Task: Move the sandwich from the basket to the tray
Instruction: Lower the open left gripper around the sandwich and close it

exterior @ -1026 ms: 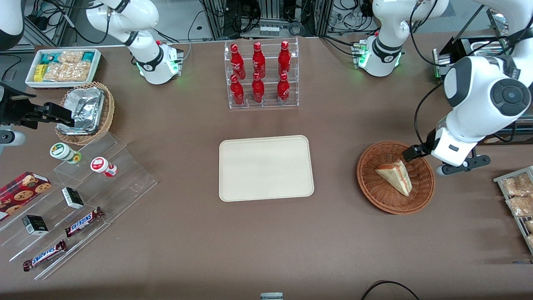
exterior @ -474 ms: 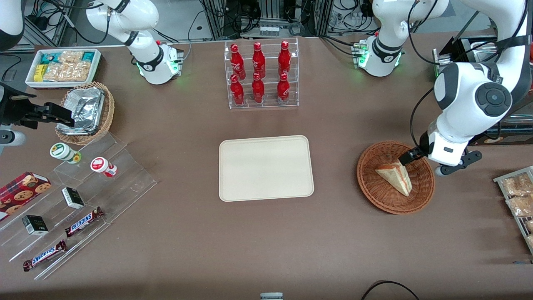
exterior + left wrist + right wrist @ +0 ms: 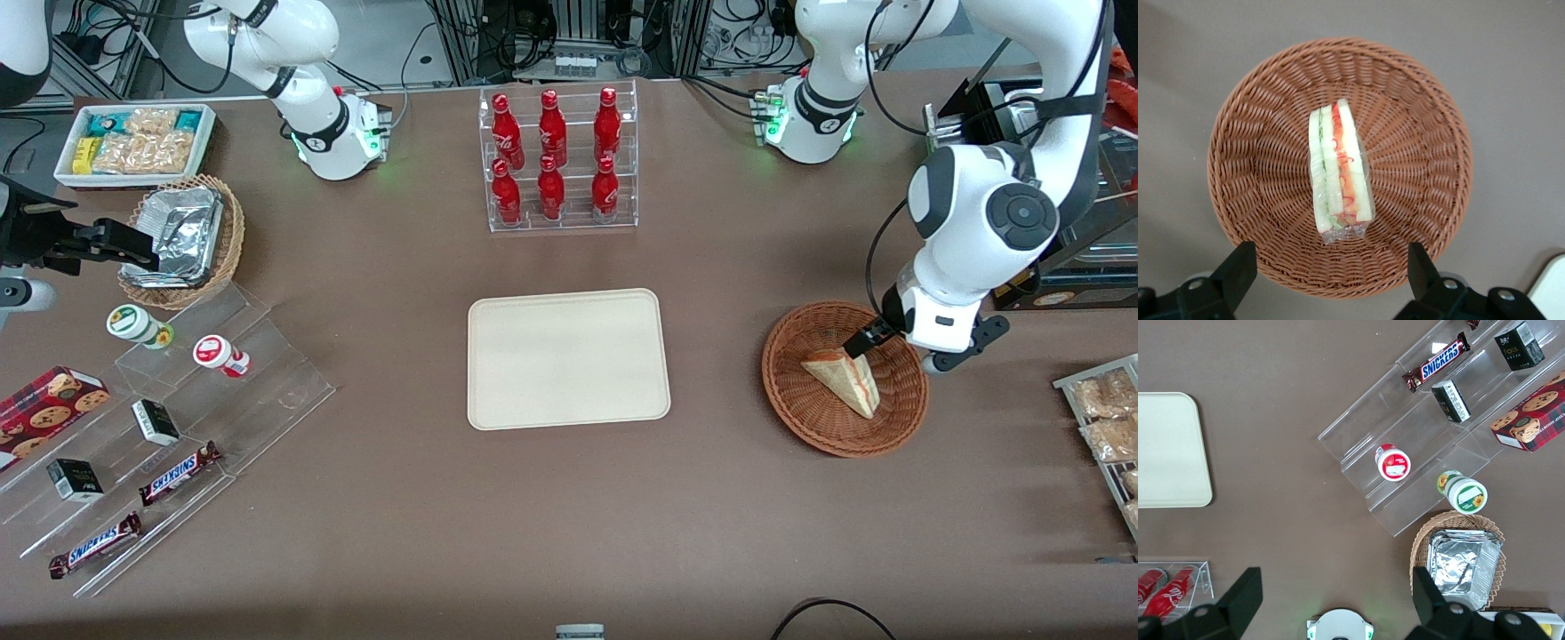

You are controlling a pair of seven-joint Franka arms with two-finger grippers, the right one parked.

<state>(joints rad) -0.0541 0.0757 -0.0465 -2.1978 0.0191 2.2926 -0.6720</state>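
A brown table (image 3: 729, 524) carries everything here. The cream tray (image 3: 567, 358) lies flat at its middle. Farther from the front camera stands a clear rack of red bottles (image 3: 556, 160). Toward the working arm's end sits the reddish woven basket (image 3: 805, 411), with the gripper (image 3: 859, 341) hanging spread wide above it. Toward the parked arm's end sit stepped clear shelves (image 3: 222, 391) with snacks, a lighter wicker basket of foil containers (image 3: 182, 240), and a white box of snack packets (image 3: 135, 142). Both arm bases (image 3: 342, 138) are fixed to the tabletop.
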